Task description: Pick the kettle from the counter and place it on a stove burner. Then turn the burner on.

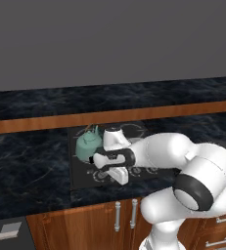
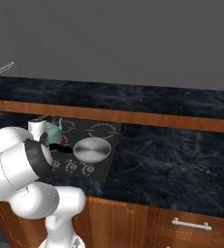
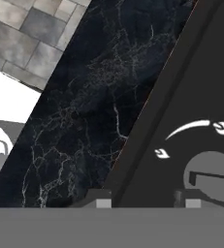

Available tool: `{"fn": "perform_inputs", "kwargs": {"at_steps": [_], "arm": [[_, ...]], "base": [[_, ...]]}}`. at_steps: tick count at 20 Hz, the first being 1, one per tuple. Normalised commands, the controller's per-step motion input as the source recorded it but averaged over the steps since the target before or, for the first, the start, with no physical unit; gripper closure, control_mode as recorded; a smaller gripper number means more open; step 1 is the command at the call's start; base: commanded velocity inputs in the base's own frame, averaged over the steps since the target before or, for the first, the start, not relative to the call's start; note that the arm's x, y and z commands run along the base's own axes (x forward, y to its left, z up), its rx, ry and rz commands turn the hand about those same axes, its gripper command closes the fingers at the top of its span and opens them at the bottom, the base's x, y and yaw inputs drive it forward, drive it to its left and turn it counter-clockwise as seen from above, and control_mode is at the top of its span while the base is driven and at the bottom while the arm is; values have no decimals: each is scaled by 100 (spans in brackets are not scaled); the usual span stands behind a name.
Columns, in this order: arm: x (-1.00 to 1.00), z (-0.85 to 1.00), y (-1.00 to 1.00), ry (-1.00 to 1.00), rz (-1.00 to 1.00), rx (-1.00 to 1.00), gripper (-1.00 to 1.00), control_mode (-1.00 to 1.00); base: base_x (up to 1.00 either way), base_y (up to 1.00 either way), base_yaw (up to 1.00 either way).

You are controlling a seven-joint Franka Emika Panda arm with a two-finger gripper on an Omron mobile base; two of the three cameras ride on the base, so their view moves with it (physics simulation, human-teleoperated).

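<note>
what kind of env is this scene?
A simulated kitchen, by the look of it: a black glass cooktop with white ring markings set in a black marbled counter, wooden cabinet fronts below, and a mint-green kettle beside a silver pan.

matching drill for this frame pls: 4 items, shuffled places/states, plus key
Items:
1. kettle
2. pan
3. knob
4. wooden strip

Places/states:
A. flat and silver, lying on the right part of the cooktop in the right base view
B. grey, round, seen close up in the hand view, just beyond the pincer
C. brown, running along the counter behind the cooktop
D. mint green, sitting on the left part of the cooktop, beside the arm's hand

Pairs: 1-D, 2-A, 3-B, 4-C
</note>
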Motion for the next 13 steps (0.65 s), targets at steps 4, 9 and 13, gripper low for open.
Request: {"fn": "perform_inputs", "kwargs": {"at_steps": [4, 9, 13], "arm": [[-33, 73, 0, -19, 6, 0, 100, -100], [-36, 100, 0, -24, 4, 0, 100, -100], [-76, 100, 0, -30, 1, 0, -100, -100]], "base": [[0, 0, 0], [0, 0, 0], [0, 0, 0]]}}
